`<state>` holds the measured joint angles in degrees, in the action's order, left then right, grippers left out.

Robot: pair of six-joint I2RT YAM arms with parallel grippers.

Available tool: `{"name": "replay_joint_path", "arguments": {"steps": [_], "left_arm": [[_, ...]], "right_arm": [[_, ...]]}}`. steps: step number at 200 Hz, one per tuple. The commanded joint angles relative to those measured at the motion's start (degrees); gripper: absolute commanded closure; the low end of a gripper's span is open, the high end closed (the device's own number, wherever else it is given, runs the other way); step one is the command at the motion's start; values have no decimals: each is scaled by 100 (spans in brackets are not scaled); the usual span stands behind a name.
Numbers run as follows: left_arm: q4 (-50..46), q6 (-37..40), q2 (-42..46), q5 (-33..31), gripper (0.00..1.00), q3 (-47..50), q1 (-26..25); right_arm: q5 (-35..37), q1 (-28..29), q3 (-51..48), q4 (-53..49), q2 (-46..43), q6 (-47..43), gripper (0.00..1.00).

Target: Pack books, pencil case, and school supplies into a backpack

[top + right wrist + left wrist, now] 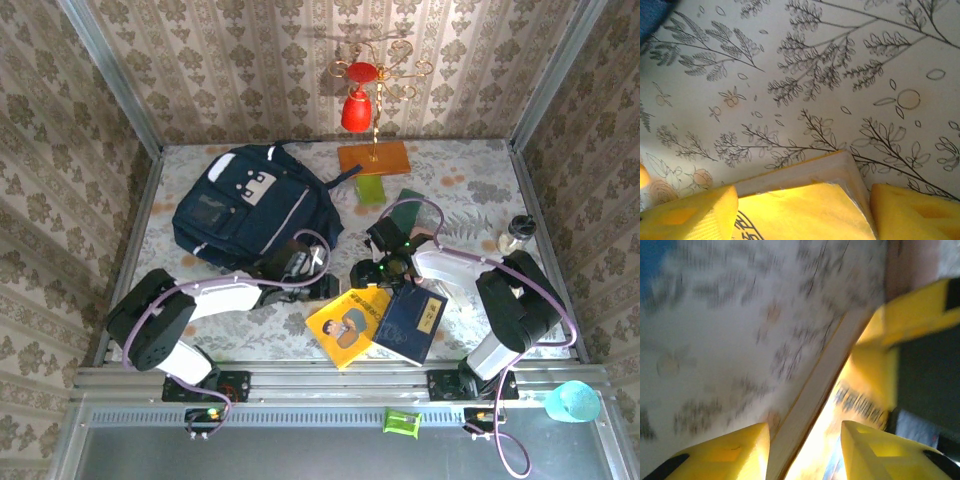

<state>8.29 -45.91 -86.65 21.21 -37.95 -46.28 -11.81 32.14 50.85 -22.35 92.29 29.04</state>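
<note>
Where the top view looks down, the yellow book (348, 322) lies right at the tips of my left end effector (314, 283) and right end effector (368, 278), equally near each. Left wrist: jaws apart, astride its long edge. Right wrist: jaws apart, its corner between them.

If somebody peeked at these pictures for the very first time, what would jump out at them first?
Probably the big navy backpack, lying on the left toward the back; it is the biggest thing there. Next comes the bright yellow book with its cartoon figure, near the front middle, right beside the navy book. The red ornament on its gold stand by the back wall pops too.
</note>
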Motion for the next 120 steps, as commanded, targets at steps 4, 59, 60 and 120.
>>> {"name": "replay_joint_path", "arguments": {"steps": [4, 59, 60, 120], "left_arm": [[-414, 772, 237, -330, 52, -376, 260], [-1445, 2577, 936, -863, 32, -251, -604], [-1462, 2591, 920, -881, 32, -267, -612], [-821, 2147, -270, 699, 38, -1371, -1151]], "right_arm": [[244, 3, 201, -99, 52, -85, 29], [1392, 196, -45, -1207, -1117, -178, 27], [1410, 196, -60, -1235, -1148, -156, 27], [2395, -87, -844, -2881, -2866, 1339, 9]]}}
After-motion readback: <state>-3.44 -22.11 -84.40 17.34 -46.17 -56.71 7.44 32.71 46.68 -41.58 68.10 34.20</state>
